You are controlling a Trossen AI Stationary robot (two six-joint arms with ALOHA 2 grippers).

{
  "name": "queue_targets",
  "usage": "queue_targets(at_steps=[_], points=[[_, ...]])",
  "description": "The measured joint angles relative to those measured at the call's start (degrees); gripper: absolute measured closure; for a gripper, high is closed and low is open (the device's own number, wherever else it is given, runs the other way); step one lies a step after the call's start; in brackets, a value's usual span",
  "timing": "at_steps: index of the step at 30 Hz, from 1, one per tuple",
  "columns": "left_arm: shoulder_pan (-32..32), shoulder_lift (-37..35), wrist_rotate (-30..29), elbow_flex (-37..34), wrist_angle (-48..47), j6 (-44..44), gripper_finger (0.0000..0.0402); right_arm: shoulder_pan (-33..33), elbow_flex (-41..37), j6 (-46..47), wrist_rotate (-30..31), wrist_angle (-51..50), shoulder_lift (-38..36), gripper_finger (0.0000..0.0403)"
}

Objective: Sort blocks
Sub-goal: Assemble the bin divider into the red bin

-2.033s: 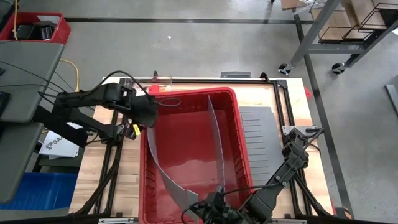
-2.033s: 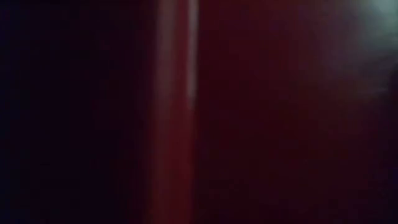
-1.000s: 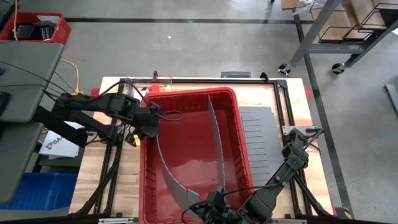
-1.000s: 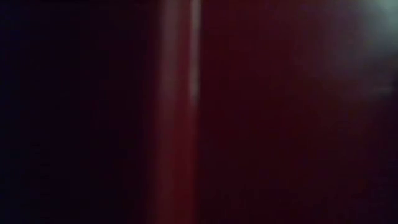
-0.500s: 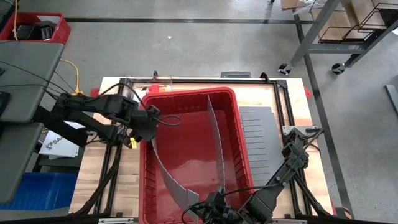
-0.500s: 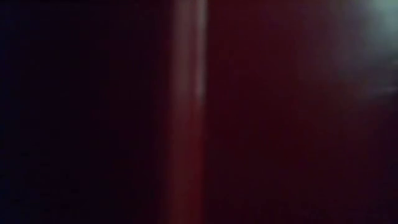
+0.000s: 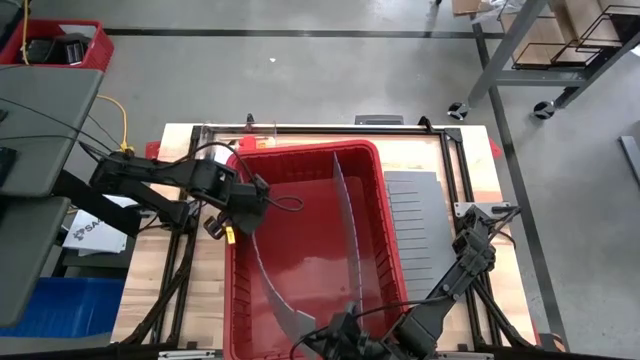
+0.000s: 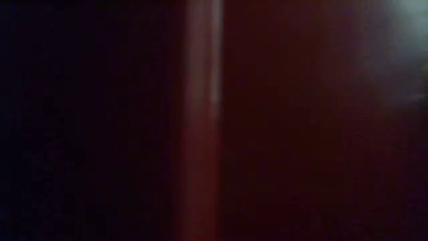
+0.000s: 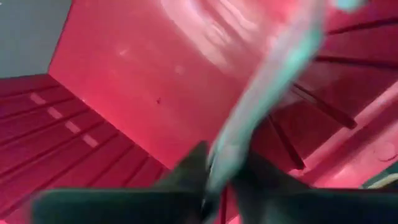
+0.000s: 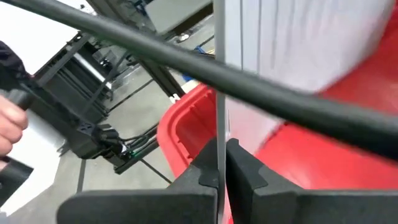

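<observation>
The surface (image 7: 460,160) is a wooden top with a black frame around its edge. On it stands the large red bin (image 7: 300,250), filling the middle from the far edge to the near edge. In the low view only a dark red blur shows, so nothing can be read there.

Inside the bin, one grey divider sheet (image 7: 345,225) stands on edge, running from the far wall to the near wall right of centre. A second, curved divider sheet (image 7: 262,285) bends from the left wall toward the near wall. A flat slotted grey sheet (image 7: 412,225) lies on the surface just right of the bin, touching or nearly touching its right wall.

My left arm reaches in from the left over the bin's left rim. My left gripper (image 7: 250,205) is at the far end of the curved divider sheet, and in the left wrist view my fingers (image 9: 186,171) pinch that sheet's edge between them.

My right arm reaches in from the middle of the right side toward the near edge. My right gripper (image 7: 335,325) is at the bin's near wall; in the right wrist view my fingers (image 10: 245,168) are pressed onto the thin edge of the upright divider sheet.

Beyond the surface on the left, a person's hand (image 10: 9,127) shows in the right wrist view.

I cannot find any blocks in these views; where they are, I cannot tell.
</observation>
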Motion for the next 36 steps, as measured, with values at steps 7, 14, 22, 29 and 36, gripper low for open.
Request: queue_targets(at_steps=[7, 14, 22, 29, 36], points=[[-1.7, 0.1, -3.5, 7.7, -0.4, 0.7, 0.0395, 0.6, 0.0, -4.2, -0.9, 3.4, -2.9, 0.0403], [-2.8, 0.1, -11.5, 16.9, 1.7, 6.6, 0.0398, 0.3, 0.1, -7.4, -1.2, 2.9, -4.6, 0.0402], [-4.4, 0.8, -12.5, 20.8, -5.0, 4.8, 0.0400, -0.5, -0.2, -10.0, -3.9, 5.8, -4.2, 0.0402], [-5.7, 1.3, -10.8, 22.1, -6.7, 3.4, 0.0400, -0.6, -0.2, -10.4, -3.2, 8.9, -4.0, 0.0402], [-6.7, 1.0, -10.9, 22.1, -6.9, 4.2, 0.0401, -0.8, -0.8, -7.3, -2.8, 9.7, -3.2, 0.0403]])
